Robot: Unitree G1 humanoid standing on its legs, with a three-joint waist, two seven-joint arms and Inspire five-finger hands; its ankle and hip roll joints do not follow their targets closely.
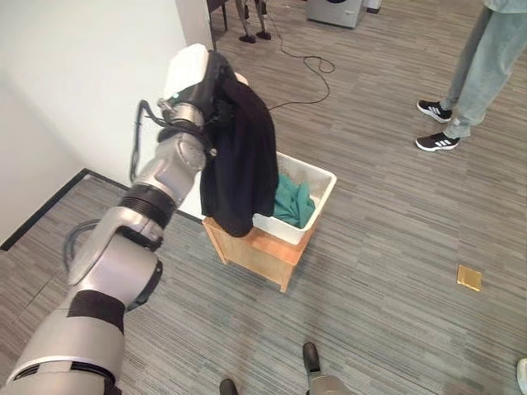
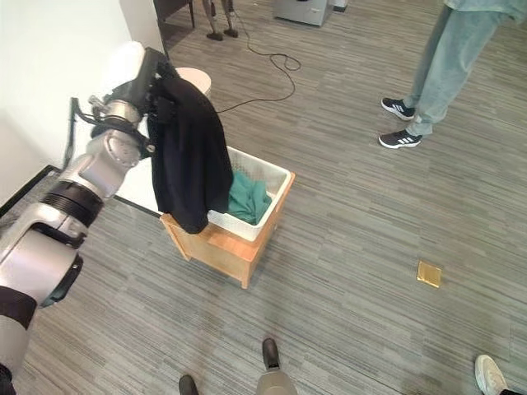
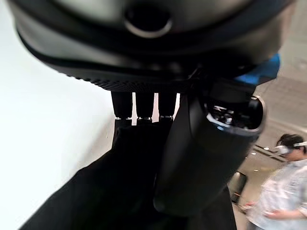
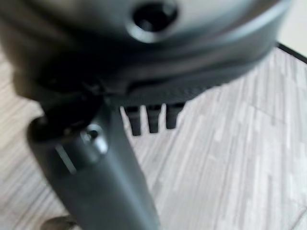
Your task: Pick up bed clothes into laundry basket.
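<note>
My left hand (image 1: 202,86) is raised at the left, shut on a black garment (image 1: 239,156) that hangs down from it. The cloth's lower end drapes over the near left corner of a white laundry basket (image 1: 317,177). In the left wrist view the fingers (image 3: 144,105) curl into the dark cloth (image 3: 110,191). A teal garment (image 1: 292,202) lies inside the basket. The basket stands on a low wooden stool (image 1: 255,251). My right hand (image 4: 96,167) hangs over bare floor, fingers relaxed and holding nothing.
A white bed edge or wall (image 1: 82,82) runs along the left. A person (image 1: 482,66) stands at the far right, and a person with a headset (image 3: 283,191) shows past my left hand. A small yellow square (image 1: 469,277) lies on the floor to the right.
</note>
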